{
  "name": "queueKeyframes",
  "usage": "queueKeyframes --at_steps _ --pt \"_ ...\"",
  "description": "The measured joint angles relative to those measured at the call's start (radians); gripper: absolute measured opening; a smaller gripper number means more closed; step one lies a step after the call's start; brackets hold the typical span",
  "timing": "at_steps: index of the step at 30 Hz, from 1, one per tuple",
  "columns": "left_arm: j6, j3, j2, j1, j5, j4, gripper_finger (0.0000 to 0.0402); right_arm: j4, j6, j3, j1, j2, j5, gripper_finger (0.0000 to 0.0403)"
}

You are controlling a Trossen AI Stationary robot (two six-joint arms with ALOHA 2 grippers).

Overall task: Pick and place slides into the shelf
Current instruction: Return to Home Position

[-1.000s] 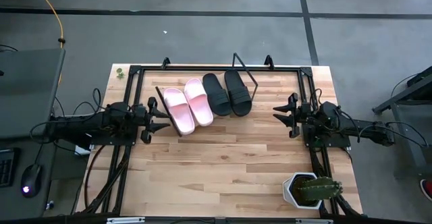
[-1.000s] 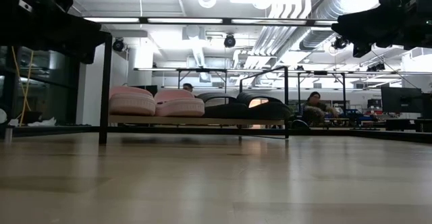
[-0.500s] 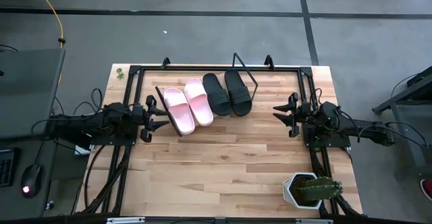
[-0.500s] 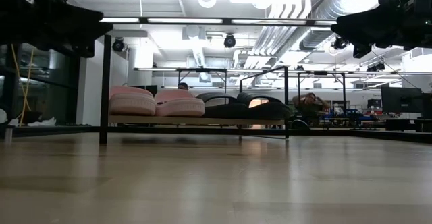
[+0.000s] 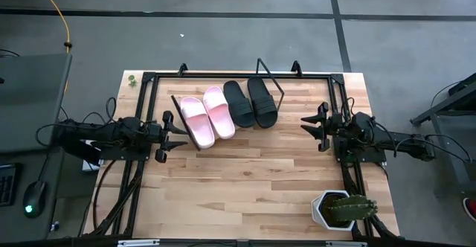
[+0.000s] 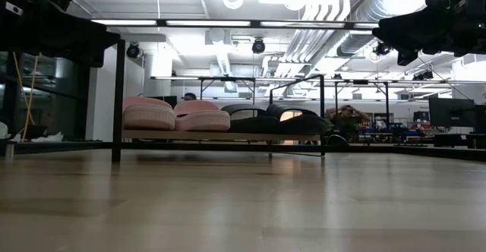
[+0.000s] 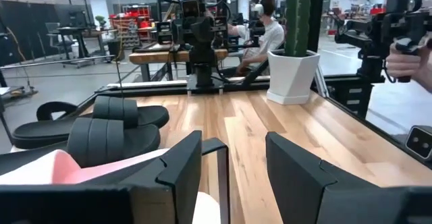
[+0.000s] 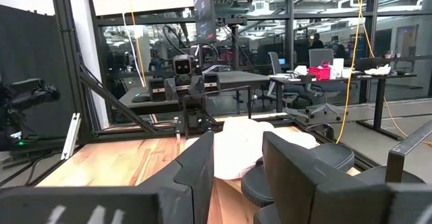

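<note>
Wrapping up with four slides (image 5: 229,109) lined on the shelf (image 6: 220,136) at upper middle, left tool (image 5: 177,136) and right tool (image 5: 305,126) partly open, empty, needing only parking at home.

In the low view the left arm (image 6: 45,20) runs off the top-left corner and the right arm (image 6: 433,20) off the top right (both only dark shapes). In the left wrist view a pink slide (image 7: 54,166) lies partly behind a finger (image 7: 179,166) of the left tool (image 7: 233,143).

Two pink slides (image 5: 207,118), two black slides (image 5: 251,103), one shelf (image 6: 220,136), one potted cactus (image 5: 343,209).
</note>
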State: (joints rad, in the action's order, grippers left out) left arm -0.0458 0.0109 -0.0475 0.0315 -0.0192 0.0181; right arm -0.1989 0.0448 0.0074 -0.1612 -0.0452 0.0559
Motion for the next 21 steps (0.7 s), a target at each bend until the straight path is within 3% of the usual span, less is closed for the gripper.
queueKeyframes --at_steps 21 --pt "0.024 -0.001 0.000 0.001 0.002 0.001 0.0150 0.027 -0.019 0.000 0.000 0.000 0.000 0.0117"
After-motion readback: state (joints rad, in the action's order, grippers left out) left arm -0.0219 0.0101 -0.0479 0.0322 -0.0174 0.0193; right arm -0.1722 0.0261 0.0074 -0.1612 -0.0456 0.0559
